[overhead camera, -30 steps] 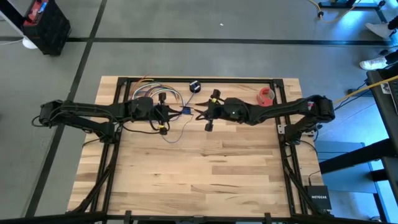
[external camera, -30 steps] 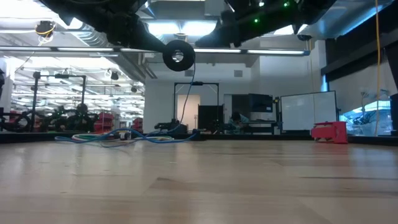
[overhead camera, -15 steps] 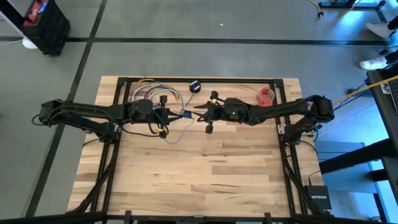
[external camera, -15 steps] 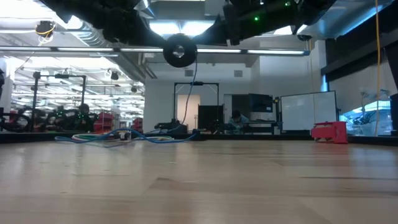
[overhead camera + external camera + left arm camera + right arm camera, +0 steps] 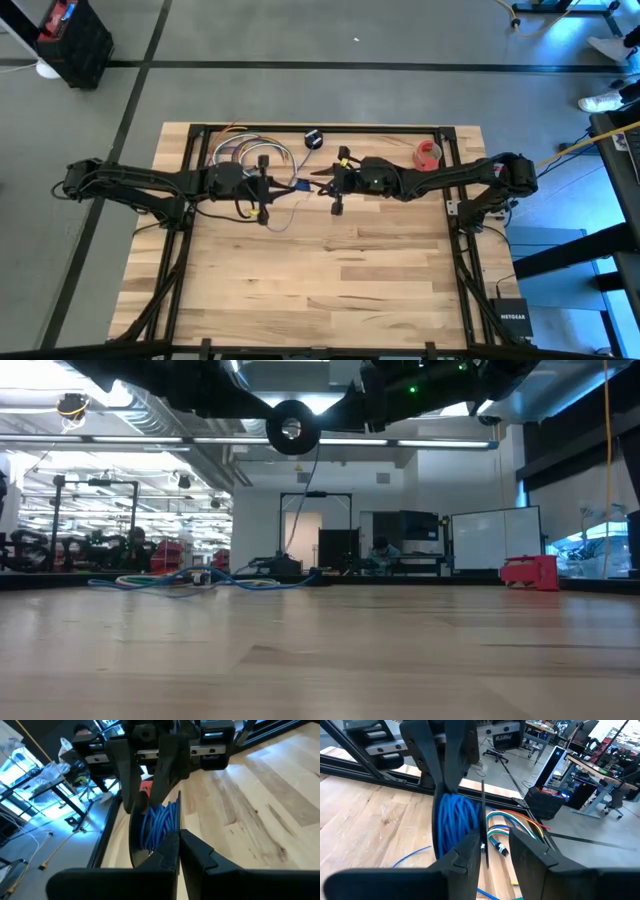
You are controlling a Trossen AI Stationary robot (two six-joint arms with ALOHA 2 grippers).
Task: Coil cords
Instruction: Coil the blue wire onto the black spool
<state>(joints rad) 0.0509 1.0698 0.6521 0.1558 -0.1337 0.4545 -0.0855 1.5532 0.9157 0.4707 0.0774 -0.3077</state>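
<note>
High view: left end effector [image 5: 268, 185] clenched on the flat black round spool [image 5: 292, 429] wound with glossy blue cord [image 5: 454, 822], held above the pale wood-plank counter [image 5: 320, 270] near 12 o'clock. Right end effector [image 5: 330, 186] meets it at 3 o'clock, fingers spread astride the spool rim. Multicoloured cable bundle [image 5: 245, 152] lies at 11 o'clock; grey concrete floor [image 5: 300, 90] surrounds.

Wooden table [image 5: 330, 270] carries multicoloured cables [image 5: 245, 152], a red object [image 5: 428, 153] (possibly tape)
</note>
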